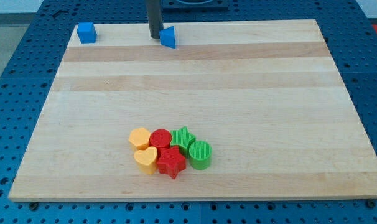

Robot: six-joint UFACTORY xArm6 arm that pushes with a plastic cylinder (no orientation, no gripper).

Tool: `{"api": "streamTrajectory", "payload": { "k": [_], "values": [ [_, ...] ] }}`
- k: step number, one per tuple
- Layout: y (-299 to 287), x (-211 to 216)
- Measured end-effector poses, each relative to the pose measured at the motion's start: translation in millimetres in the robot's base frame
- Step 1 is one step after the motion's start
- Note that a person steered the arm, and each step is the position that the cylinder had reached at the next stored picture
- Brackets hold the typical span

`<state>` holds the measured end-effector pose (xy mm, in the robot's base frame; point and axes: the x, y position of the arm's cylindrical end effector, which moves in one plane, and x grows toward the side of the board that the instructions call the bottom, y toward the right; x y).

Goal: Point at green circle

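- Standing at the view's top edge of the wooden board [195, 81], my tip [155, 37] is a bare rod with nothing to open or close, touching or just beside a blue block [168, 37].
- The green circle [200, 155] lies well apart, near the view's bottom, at the right end of a cluster.
- Packed against it: green star [183, 137], red star [171, 162], red circle [160, 138], yellow heart [145, 159], yellow hexagon [139, 137].
- A blue cube [86, 32] sits at the top left corner.

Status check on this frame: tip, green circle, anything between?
My tip at the view's top, beside blue block. Green circle far off, right end of cluster. Open board between.
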<state>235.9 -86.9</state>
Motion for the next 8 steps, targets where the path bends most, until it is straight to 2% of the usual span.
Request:
{"api": "streamTrajectory", "payload": {
  "k": [1, 3, 4, 5, 8],
  "values": [
    [17, 9],
    [9, 16],
    [-32, 15],
    [-60, 34],
    [-62, 196]
  ]
}}
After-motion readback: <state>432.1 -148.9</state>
